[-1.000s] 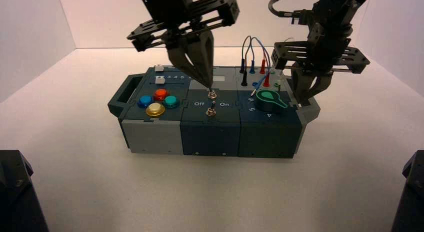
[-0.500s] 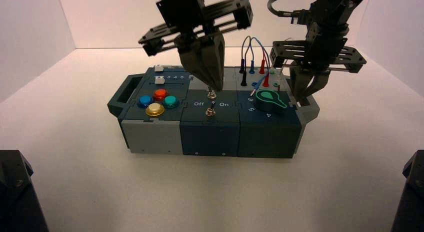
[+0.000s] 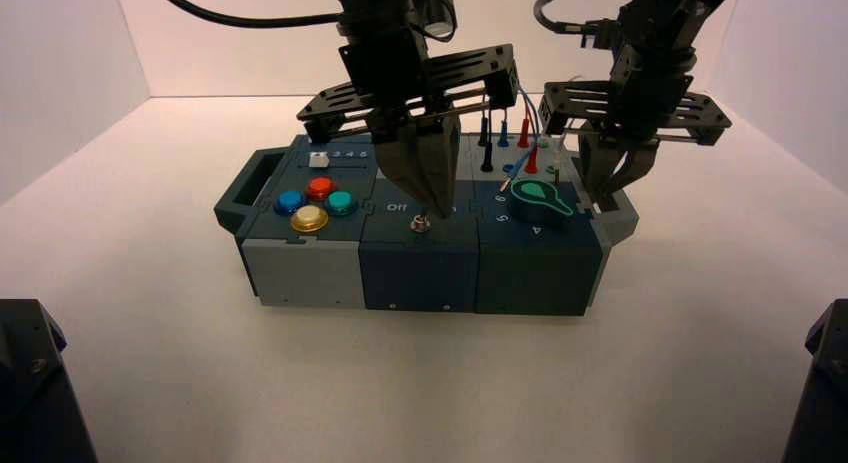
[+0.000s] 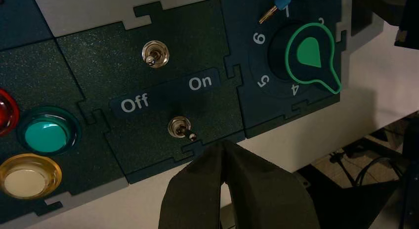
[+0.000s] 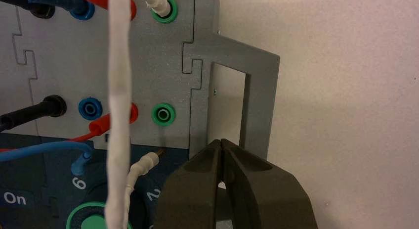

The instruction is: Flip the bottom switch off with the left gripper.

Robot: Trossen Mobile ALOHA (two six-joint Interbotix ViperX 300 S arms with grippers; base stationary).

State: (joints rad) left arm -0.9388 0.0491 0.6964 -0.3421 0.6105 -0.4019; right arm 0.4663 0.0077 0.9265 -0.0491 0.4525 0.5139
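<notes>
The bottom switch [image 4: 183, 128], at the box's front middle, leans toward On; just beside it, the left gripper [image 4: 222, 143], pinched narrow, could skim over the lever if too high or scrape the panel if too low; the right gripper [image 5: 221, 141] idles by the right handle [image 5: 260, 100]

Pale tabletop [image 3: 420, 383] — the multi-panelled box [image 3: 420, 275] directly on it

We see pale plain walls [image 3: 420, 43] behind and at both sides, a smooth light surface [image 3: 300, 383] below, soft shadows across it.
</notes>
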